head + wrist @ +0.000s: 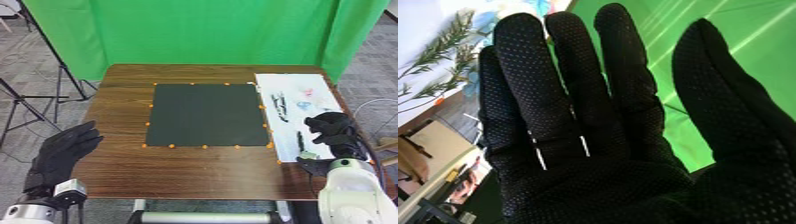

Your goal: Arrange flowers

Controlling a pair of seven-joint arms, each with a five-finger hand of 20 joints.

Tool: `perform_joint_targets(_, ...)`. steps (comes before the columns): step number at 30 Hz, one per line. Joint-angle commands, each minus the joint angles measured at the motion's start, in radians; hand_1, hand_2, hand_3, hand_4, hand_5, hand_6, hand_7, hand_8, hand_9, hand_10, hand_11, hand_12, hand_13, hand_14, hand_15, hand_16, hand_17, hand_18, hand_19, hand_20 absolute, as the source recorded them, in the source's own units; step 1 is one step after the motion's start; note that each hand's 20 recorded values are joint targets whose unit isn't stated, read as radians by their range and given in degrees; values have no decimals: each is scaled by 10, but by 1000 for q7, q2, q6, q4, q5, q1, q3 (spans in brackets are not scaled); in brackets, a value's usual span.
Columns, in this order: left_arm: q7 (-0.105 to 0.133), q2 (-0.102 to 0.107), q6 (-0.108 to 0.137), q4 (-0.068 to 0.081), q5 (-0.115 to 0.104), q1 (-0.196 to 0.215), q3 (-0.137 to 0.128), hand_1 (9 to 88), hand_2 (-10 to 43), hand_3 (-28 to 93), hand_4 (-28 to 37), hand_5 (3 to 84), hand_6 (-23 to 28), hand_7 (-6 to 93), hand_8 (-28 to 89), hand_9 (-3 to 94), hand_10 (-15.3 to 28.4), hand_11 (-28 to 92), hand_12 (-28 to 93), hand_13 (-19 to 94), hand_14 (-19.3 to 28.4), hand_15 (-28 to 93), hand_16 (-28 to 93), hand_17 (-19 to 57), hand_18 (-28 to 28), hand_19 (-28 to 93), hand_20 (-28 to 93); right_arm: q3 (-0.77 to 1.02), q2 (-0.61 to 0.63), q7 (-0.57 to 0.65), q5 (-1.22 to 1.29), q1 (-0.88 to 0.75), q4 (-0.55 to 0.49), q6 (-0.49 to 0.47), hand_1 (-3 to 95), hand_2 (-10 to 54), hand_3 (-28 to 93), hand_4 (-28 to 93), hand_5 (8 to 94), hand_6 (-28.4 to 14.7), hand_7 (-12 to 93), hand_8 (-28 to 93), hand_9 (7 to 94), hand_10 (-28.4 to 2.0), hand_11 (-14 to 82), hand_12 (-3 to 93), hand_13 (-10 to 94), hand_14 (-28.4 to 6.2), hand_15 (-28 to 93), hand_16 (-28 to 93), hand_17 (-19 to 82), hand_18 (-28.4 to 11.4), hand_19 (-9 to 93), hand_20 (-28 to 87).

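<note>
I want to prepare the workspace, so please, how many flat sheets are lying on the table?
2: the dark square mat in the middle, and the white sheet at the right, partly behind the right hand.

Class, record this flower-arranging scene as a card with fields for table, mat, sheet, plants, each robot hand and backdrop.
table: brown wood
mat: dark, square, ringed by small orange dots
sheet: white, right of the mat
plants: green sprigs, plus a pink bloom and a pale blue one, on the sheet
left robot hand: open, at the table's left edge
right robot hand: open, by the sheet's right side
backdrop: green curtain beyond the table
</note>
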Motion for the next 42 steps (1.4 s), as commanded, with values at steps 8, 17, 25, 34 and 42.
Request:
perform_joint_targets(8, 7, 4, 7, 3, -8, 12, 1, 265, 50, 810, -160, 453, 134, 137, -82, 379, 216, 332, 100, 258, 276, 544, -101, -105, 216, 549, 134, -55, 17, 79, -152, 31, 18, 1, 474, -95, 697, -283, 569, -11, 761, 167, 833, -85, 306, 288, 818, -56, 528, 224, 399, -170, 813, -85)
perform_joint_targets(17, 1, -1, 4, 1, -2, 12, -3, 265, 51, 809, -159, 453, 135, 138, -82, 378, 216, 334, 100, 258, 275, 543, -101, -105, 216, 549, 134, -96, 33, 158, -411, 24, 29, -166, 370, -95, 763, -261, 630, -62, 345, -138, 741, -164, 334, 188, 701, -122, 646, 212, 362, -224, 852, -78)
perform_joint_targets(25, -8, -2, -7, 6, 3, -4, 0, 266, 51, 808, -159, 453, 134, 138, -82, 378, 216, 332, 100, 258, 275, 543, -100, -105, 216, 549, 134, -122, 26, 201, -511, 34, 60, -345, 362, -95, 747, -249, 648, -78, 277, -123, 740, -171, 372, 201, 690, -136, 710, 227, 375, -234, 884, -95)
perform_joint_targets(34, -2, 2, -4, 6, -1, 2, 1, 265, 50, 812, -158, 453, 134, 139, -82, 378, 215, 332, 100, 258, 275, 543, -100, -105, 216, 549, 134, -150, 7, 222, -535, 46, 93, -453, 363, -95, 730, -246, 675, -92, 236, -109, 708, -195, 409, 218, 649, -168, 728, 225, 363, -251, 885, -121)
perform_joint_targets(42, 11, 20, -7, 14, -4, -18, 7, 266, 50, 813, -158, 453, 134, 139, -83, 378, 215, 333, 100, 258, 275, 542, -101, -105, 216, 549, 134, -161, 17, 225, -555, 82, 130, -500, 362, -95, 728, -246, 684, -100, 214, -107, 703, -205, 410, 215, 642, -175, 729, 215, 355, -256, 883, -131)
